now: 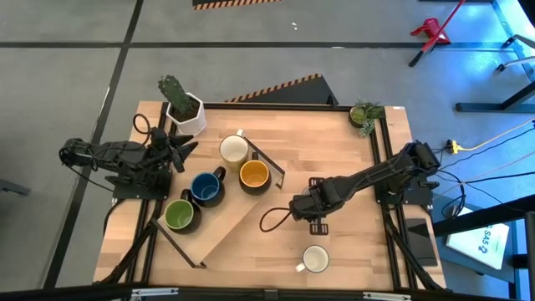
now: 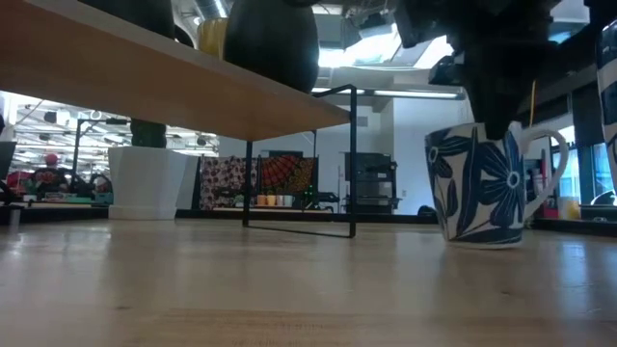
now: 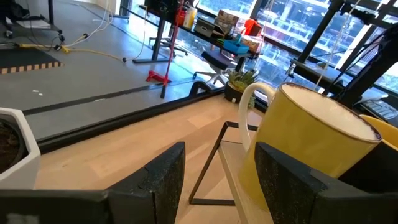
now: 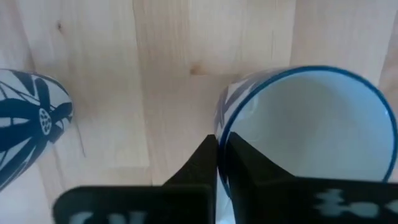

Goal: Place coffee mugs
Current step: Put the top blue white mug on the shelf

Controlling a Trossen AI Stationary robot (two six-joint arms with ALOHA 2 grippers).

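Four mugs stand on a raised wooden shelf: cream, yellow-orange, dark blue and green. A white mug with blue flowers stands on the table near its near edge. My right gripper is above a second blue-flowered mug, shut on it; the high view hides that mug. My left gripper waits open at the table's left, beside the cream mug and apart from it. My right gripper pinches the flowered mug's rim, one finger inside the mug and the other outside. The fingers come from above, pointing down. In the low view the mug stands upright with its base on the table.
A white pot with a cactus stands at the far left corner, close to my left gripper. A small green plant sits at the far right corner. The shelf's thin metal leg stands left of the held mug. Bare wood lies along the near edge.
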